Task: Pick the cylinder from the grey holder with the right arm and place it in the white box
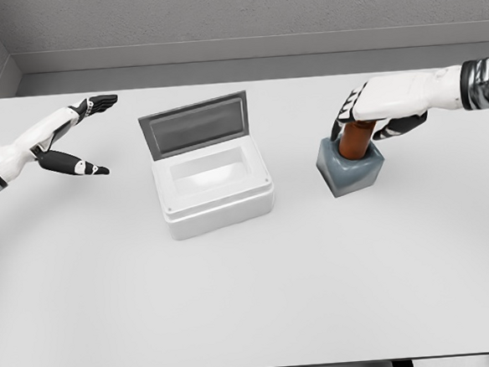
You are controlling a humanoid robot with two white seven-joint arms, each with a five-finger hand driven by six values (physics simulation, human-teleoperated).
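Grey walls back one white table (253,300) bearing one white box (215,185), one grey holder (350,169) and one brown cylinder (356,139); no writing can be read on any of them. To the right of the box, well apart from it, the cylinder stands upright in the holder. One right hand (379,107) curls its fingers around the cylinder's top. To the left of the box, one left hand (75,138) hovers with fingers spread, holding nothing. The box lid stands raised.
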